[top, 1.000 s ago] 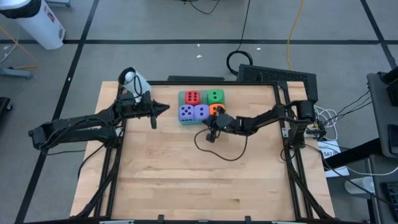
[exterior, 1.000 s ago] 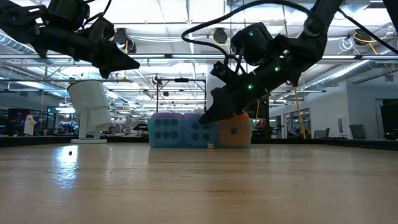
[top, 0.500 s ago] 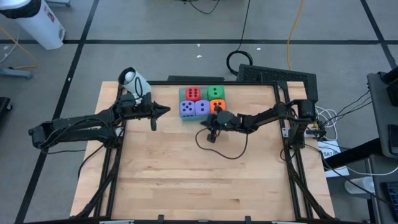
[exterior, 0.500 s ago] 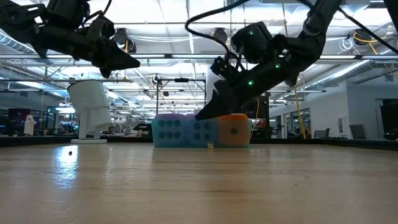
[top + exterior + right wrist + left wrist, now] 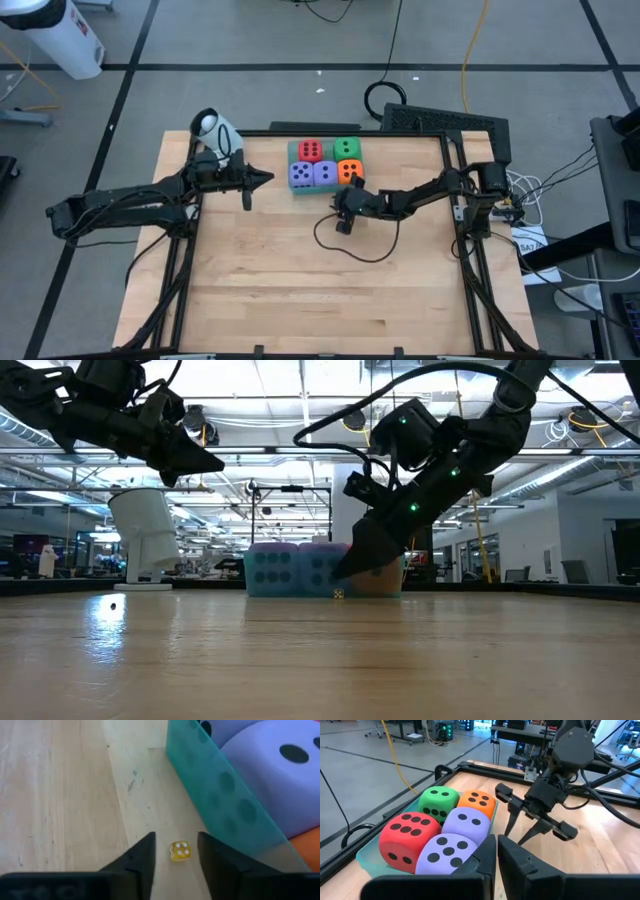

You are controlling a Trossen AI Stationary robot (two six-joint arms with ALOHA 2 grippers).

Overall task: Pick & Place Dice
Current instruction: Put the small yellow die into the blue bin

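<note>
A teal tray (image 5: 292, 190) at the table's far middle holds five soft dice: red (image 5: 310, 150), green (image 5: 347, 149), orange (image 5: 350, 172) and two purple-blue (image 5: 300, 176) (image 5: 324, 174). A tiny yellow die (image 5: 179, 851) lies on the wood against the tray's near wall (image 5: 220, 800). My right gripper (image 5: 176, 836) slants down at it, open, one finger on each side of the tiny die without touching it; it also shows in the high view (image 5: 341, 202) and the left wrist view (image 5: 520, 833). My left gripper (image 5: 268, 176) hovers shut to the left of the tray.
A white stand-like device (image 5: 215, 130) sits at the table's far left corner. The right arm's cable (image 5: 345, 240) loops onto the wood near the table's middle. Bare wood stretches from the tray to the near edge.
My right gripper has drawn back from over the orange die toward the table's near edge, tipped its fingers down to the wood beside the tray and opened.
</note>
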